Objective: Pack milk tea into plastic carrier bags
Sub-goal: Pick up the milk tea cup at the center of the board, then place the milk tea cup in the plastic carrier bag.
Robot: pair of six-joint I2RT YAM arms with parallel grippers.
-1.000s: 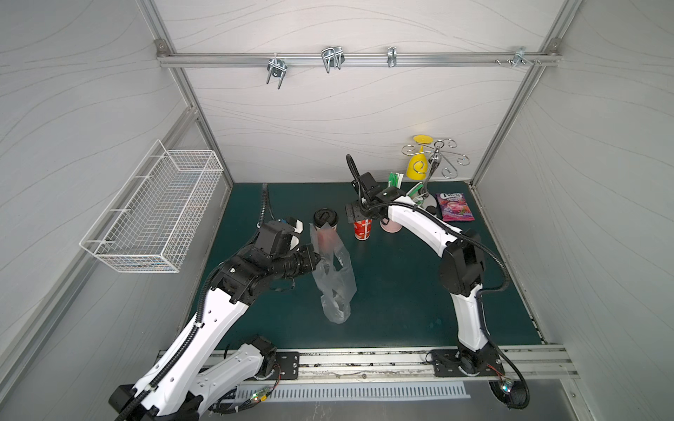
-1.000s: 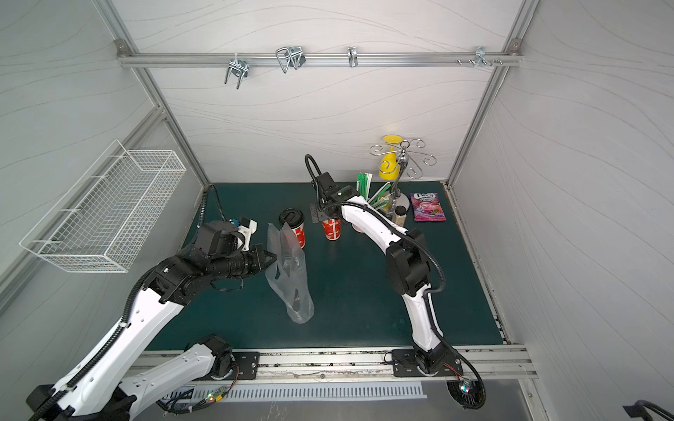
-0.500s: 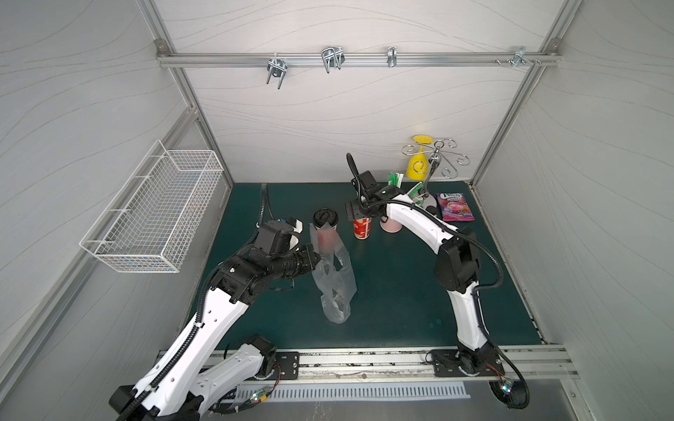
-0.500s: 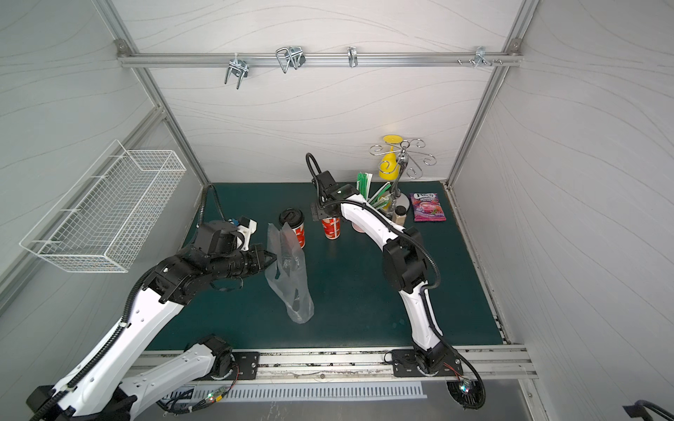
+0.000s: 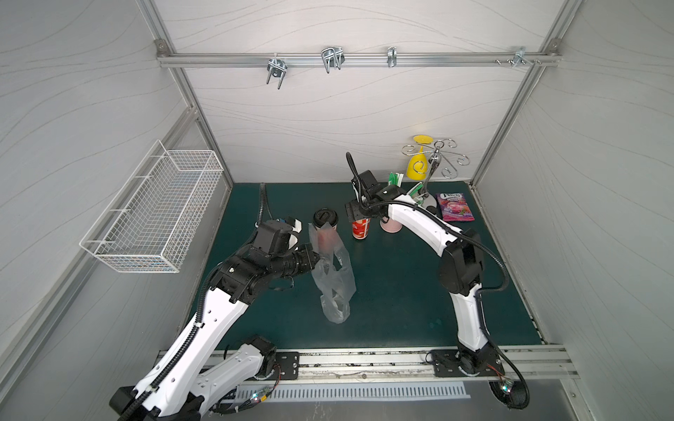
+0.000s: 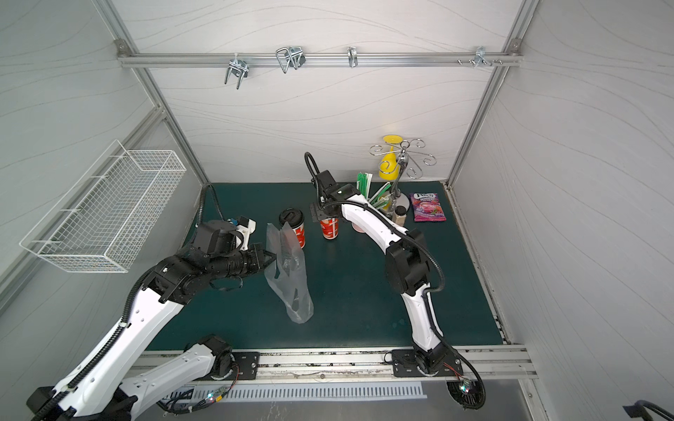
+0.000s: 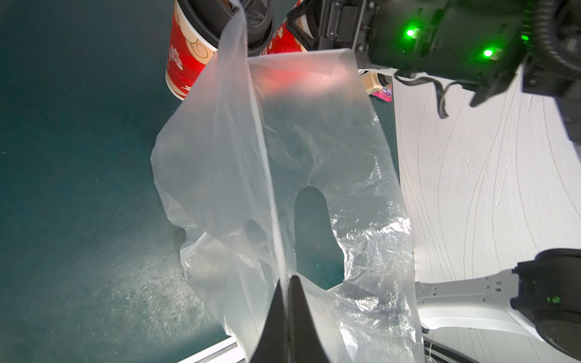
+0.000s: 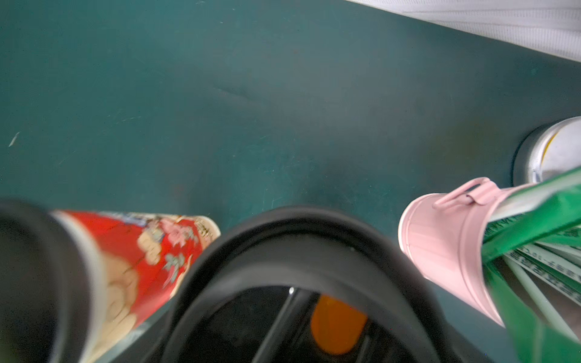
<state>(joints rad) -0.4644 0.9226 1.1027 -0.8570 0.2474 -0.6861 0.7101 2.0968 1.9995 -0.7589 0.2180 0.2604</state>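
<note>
Red floral cup (image 8: 141,248), pink mug (image 8: 440,239)

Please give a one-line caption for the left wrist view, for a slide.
Left end effector pinches clear bag; red cup stands beyond.

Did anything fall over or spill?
No. The red cup behind the bag and the red cup under the right gripper both stand upright, lids on. Nothing spilled on the mat. The crumpled bag hangs from the shut left gripper.

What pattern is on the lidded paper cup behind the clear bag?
Red with cream swirls and white blossoms. The tall paper cup shows best in left wrist view.
</note>
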